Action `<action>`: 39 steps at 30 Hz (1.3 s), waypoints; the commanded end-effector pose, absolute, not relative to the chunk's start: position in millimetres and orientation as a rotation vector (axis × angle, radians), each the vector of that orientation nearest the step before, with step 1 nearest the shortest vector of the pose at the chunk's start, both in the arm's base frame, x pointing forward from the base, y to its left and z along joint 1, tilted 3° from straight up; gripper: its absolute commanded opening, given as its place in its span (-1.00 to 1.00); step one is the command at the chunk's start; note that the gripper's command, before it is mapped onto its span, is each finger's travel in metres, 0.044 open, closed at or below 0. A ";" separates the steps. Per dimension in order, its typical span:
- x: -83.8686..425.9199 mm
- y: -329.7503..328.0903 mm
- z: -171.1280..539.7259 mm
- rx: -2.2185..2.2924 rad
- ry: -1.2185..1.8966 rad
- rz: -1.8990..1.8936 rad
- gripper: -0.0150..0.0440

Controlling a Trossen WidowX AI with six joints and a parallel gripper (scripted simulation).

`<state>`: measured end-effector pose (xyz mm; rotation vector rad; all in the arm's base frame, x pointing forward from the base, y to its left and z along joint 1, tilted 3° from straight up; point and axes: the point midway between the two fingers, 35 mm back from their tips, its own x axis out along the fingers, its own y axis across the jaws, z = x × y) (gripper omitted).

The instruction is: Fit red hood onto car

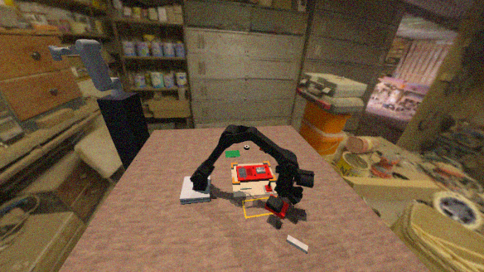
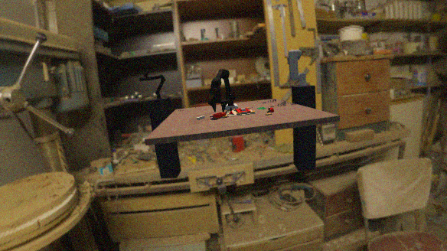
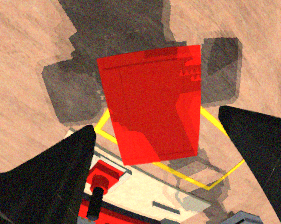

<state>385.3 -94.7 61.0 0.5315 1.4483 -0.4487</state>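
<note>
The red hood lies on the table at the front right of the jig, roof up, overlapping part of the yellow outline. My gripper is open and empty above the hood, with one finger out to each side of it in the wrist view. The red chassis sits in the cream jig, its grey engine block on the deck. The pegs and the hood's corner holes are too small or hidden to make out.
A yellow outline is marked in front of the jig. A red block with a black post stands on the jig's front. A white bar lies front right. A green plate and small wheel lie behind the jig.
</note>
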 end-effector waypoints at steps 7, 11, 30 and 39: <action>384.1 -93.9 53.3 0.533 1.453 -0.454 1.00; 384.1 -93.6 50.9 0.533 1.453 -0.454 1.00; 384.7 -93.3 42.7 0.533 1.453 -0.454 1.00; 385.0 -93.2 38.3 0.533 1.453 -0.453 1.00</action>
